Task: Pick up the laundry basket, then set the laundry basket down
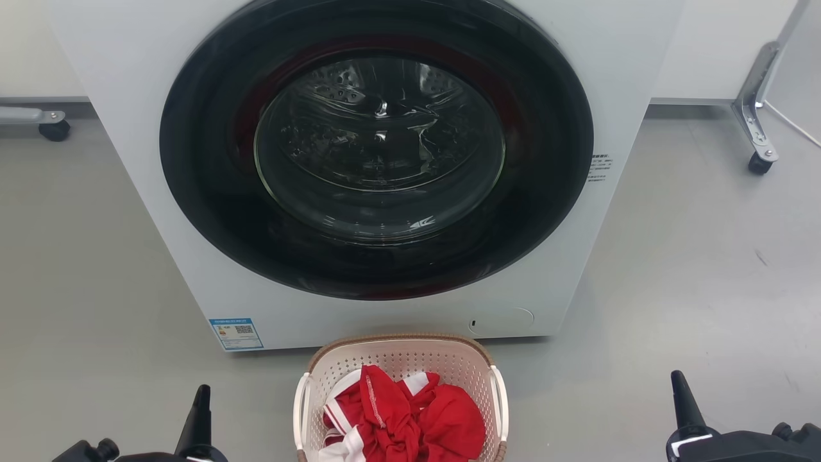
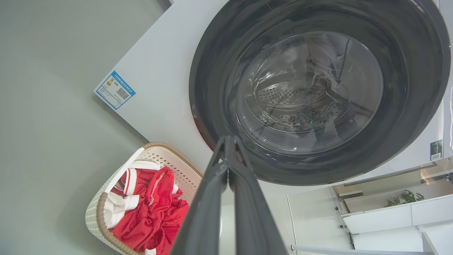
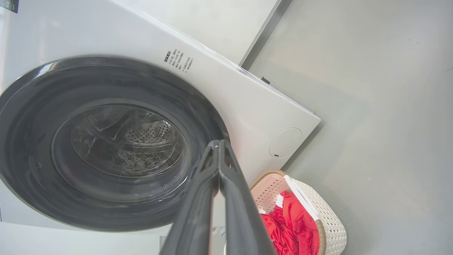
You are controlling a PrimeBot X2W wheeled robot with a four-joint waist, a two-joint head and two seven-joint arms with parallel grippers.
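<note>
The laundry basket is cream-white and perforated, with a brown woven-look rim and white side handles. It stands on the floor just in front of the washing machine, holding red and white clothes. It also lies low in the left wrist view, laundry basket, and in the right wrist view, laundry basket. My left gripper rises at the lower left, well left of the basket, fingers shut together. My right gripper stands at the lower right, far from the basket, also shut. Neither holds anything.
A white front-loading washing machine with a closed dark round door stands straight ahead. Grey floor spreads to both sides. A metal leg on a caster stands at the right, another caster at the left.
</note>
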